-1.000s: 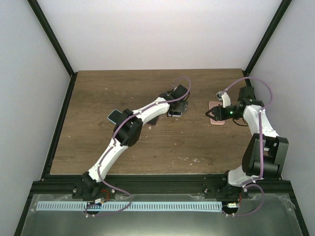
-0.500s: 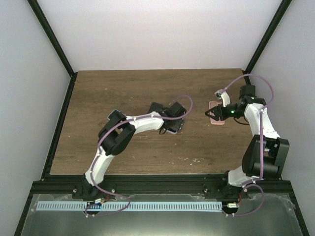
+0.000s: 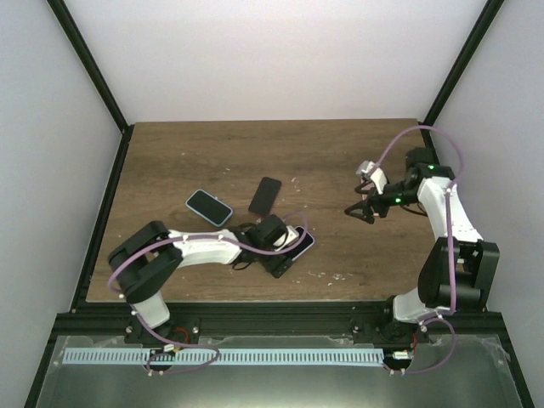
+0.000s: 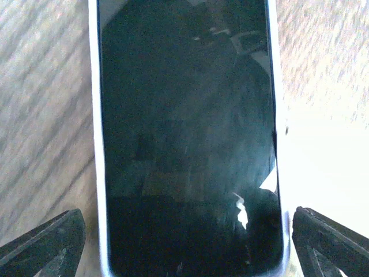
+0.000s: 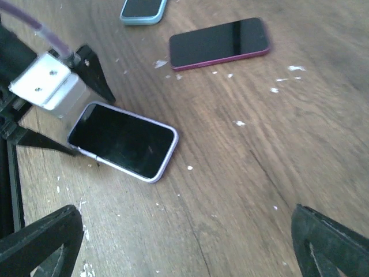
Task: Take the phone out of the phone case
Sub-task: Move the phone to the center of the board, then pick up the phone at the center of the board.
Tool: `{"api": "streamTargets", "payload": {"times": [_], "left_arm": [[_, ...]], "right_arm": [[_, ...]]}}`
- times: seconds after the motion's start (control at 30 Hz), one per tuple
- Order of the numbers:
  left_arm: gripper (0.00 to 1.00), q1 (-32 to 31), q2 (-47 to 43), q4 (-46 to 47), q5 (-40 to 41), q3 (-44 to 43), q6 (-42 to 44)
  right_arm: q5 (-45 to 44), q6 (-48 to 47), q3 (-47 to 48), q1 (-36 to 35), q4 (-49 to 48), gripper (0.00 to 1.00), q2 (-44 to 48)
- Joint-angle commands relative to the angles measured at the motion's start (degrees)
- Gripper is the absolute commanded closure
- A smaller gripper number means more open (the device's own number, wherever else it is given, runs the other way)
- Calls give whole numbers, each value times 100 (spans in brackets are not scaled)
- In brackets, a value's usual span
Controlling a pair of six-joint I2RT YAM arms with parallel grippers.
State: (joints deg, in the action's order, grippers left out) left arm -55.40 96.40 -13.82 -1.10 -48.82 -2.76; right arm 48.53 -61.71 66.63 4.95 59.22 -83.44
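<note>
Your left gripper (image 4: 185, 242) is down low over the phone (image 5: 122, 140), jaws spread wide and gripping nothing. Its fingers (image 4: 52, 242) stand just outside the two long edges at the phone's near end. From the wrist view you cannot tell whether they touch the rim.

The phone lies flat and screen up on the table (image 5: 259, 144), about midway across it and toward the near edge. It sits in its pale lilac case (image 4: 94, 144), whose rim shows all along both sides.

In the top view the phone's long axis runs on a diagonal, from near-left to far-right. In the left wrist view that same axis runs straight away from the gripper, in line with the wrist. The screen is dark, so you cannot tell which end is the phone's top.

Your right gripper (image 5: 184, 210) hovers above the table's right side, well apart from the phone. Its fingers (image 5: 40, 239) are wide apart, with only bare wood between them. Its camera looks across at the phone and the left gripper.

Farther back and to the left lie a teal phone (image 3: 209, 207) and a dark phone (image 3: 265, 195) with a magenta edge, both flat and clear of either gripper
</note>
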Motion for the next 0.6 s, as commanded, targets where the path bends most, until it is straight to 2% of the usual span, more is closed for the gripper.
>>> {"api": "streamTargets", "payload": {"times": [0.0, 0.17, 0.33, 0.43, 0.57], "left_arm": [[0, -7, -577, -101, 233, 148, -69], [0, 34, -1366, -228, 741, 381, -697], [2, 394, -2040, -549, 1227, 644, -2022], [3, 679, -2624, -587, 1331, 994, -2948], [2, 770, -3703, -301, 1526, 1692, -3540]], "right_arm": [[-809, -479, -230, -939, -383, 0, 254], [-1090, -1113, -124, -1889, -400, 2, 91], [-1577, -1929, 15, -2581, -443, 5, -351], [-2084, -2000, -43, -3004, -832, 1, -711], [-2550, -1838, -53, -3427, -1511, 0, -1223]]}}
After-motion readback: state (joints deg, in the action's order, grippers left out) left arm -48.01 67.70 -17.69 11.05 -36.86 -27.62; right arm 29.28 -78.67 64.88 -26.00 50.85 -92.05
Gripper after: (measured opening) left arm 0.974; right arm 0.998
